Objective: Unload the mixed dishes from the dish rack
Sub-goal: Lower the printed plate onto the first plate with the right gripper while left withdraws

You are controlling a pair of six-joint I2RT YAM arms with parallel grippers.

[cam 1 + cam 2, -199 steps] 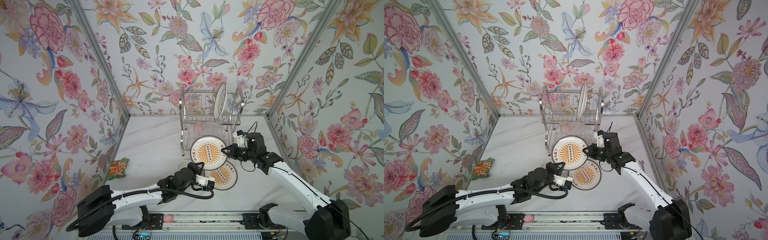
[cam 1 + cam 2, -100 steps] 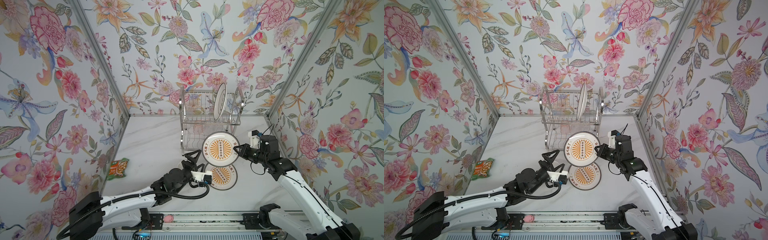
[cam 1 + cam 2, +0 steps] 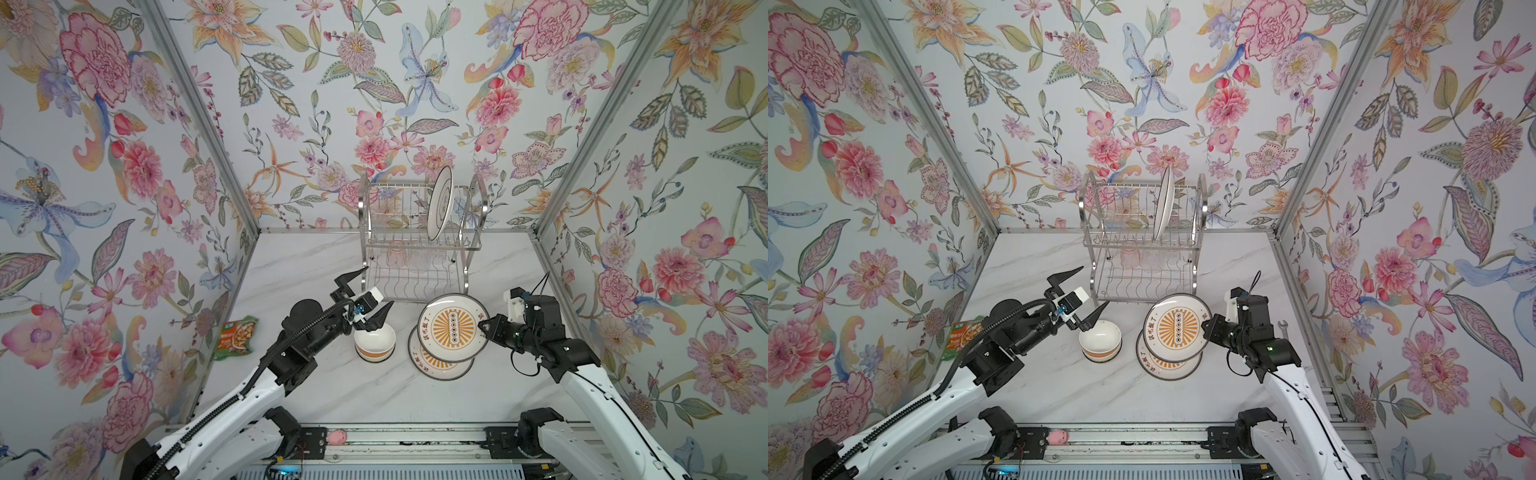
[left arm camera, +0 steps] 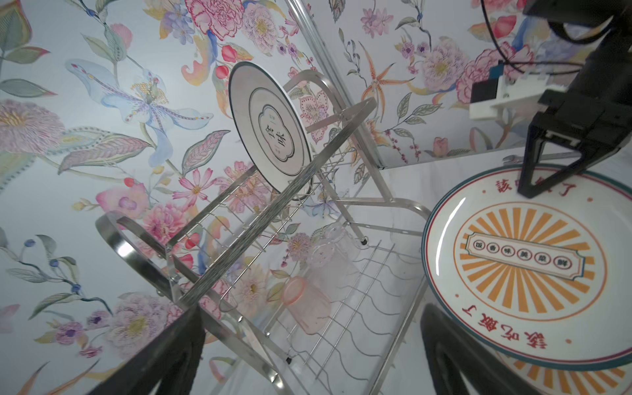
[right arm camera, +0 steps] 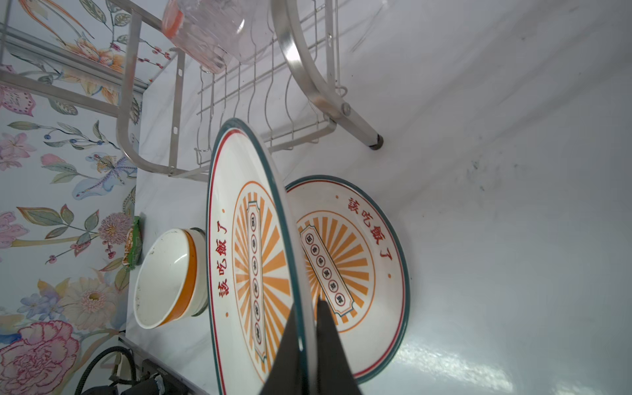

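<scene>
**ARM EXTERIOR**

The left arm (image 3: pixel 226 409) and right arm (image 3: pixel 602 399) have glossy white link shells joined by black joint housings. A black corrugated cable (image 3: pixel 947 378) runs along the left arm. Each wrist bears a white mount block (image 3: pixel 513 301). Jaws are black, tapering to points. A thin black wire loops at 12 o'clock of the right wrist housing (image 3: pixel 540 313).

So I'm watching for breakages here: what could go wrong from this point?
1. The right claw pinches the sunburst plate only at its rim, tilted above the second sunburst plate lying on the table. A slip or a hard release could chip both.
2. The open left claw hangs right over the bowls. It could knock them if it swings low.
</scene>
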